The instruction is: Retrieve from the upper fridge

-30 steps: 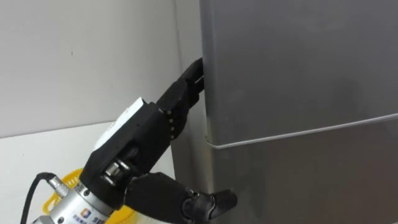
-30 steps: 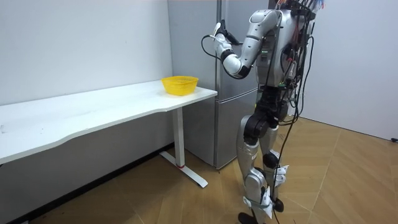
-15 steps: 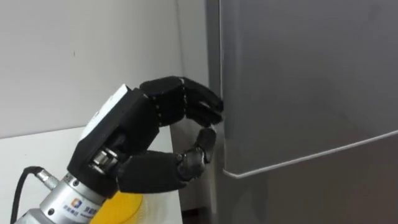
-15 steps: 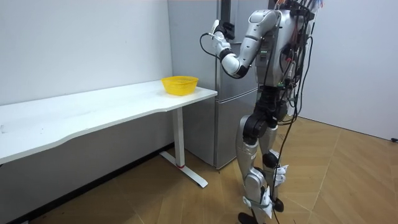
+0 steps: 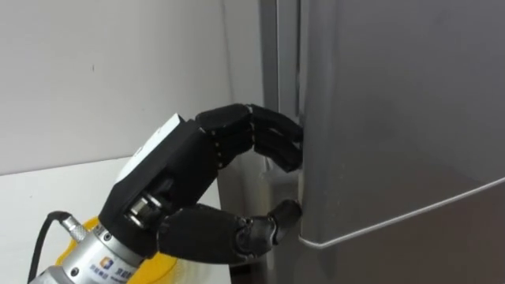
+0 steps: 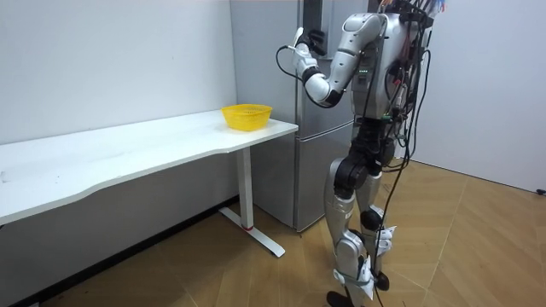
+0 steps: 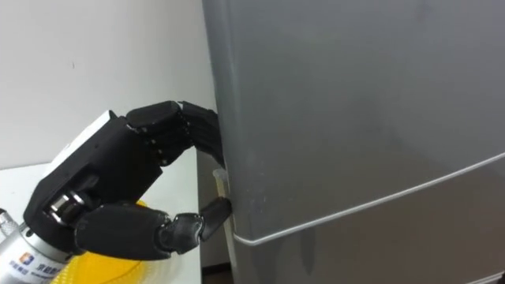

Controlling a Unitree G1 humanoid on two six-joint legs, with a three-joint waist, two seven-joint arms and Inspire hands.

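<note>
While hooked on the left edge of the upper fridge door [image 5: 394, 118], grips it with fingers [image 5: 272, 138] curled round that edge, tips tucked out of sight behind it. Presses thumb [image 5: 280, 213] against the same edge lower down. Belongs to left hand [image 5: 181, 189], reaching in from left of the fridge [image 6: 311, 170]. Shows a narrow dark gap between door edge and fridge body. Meets lower door [image 5: 442, 244] at a seam just under the thumb. Leaves yellow basket [image 6: 247, 115] on white surface [image 6: 128, 153], just left of the fridge. Stands upright close before the fridge, left arm raised.
</note>
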